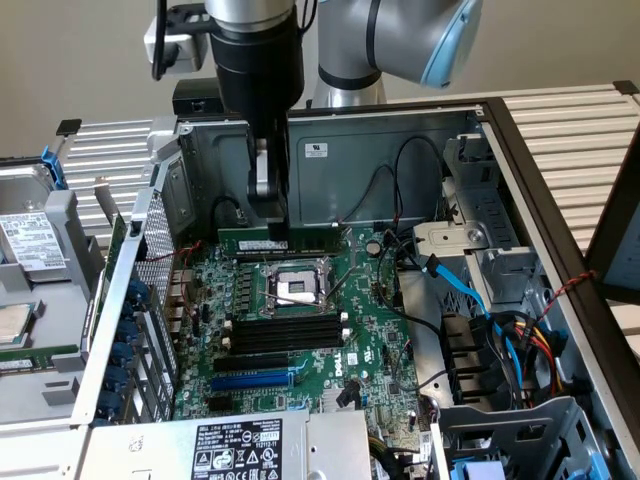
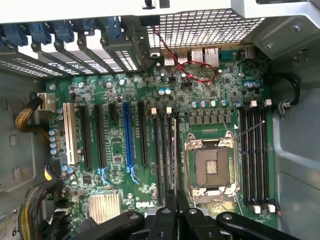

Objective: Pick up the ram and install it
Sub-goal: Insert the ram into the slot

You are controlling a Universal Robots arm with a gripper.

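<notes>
The ram (image 1: pixel 305 238) is a long green stick held level inside the open computer case. My gripper (image 1: pixel 275 232) is shut on it, left of its middle in the exterior view. In the wrist view the ram (image 2: pixel 175 150) shows edge-on as a thin line running out from my gripper (image 2: pixel 176 212). There it lines up over the black memory slots (image 2: pixel 162 150) between the CPU socket (image 2: pixel 212 167) and the blue expansion slot (image 2: pixel 127 135). I cannot tell whether it touches a slot. The memory slots (image 1: pixel 285 335) near the socket (image 1: pixel 297 285) look empty.
More black slots (image 2: pixel 255 155) lie on the socket's other side. Blue and black cables (image 1: pixel 455 280) and a drive cage crowd the exterior view's right. A labelled power supply (image 1: pixel 235 450) sits at the front, and a red wire (image 2: pixel 195 70) loops near the rear ports.
</notes>
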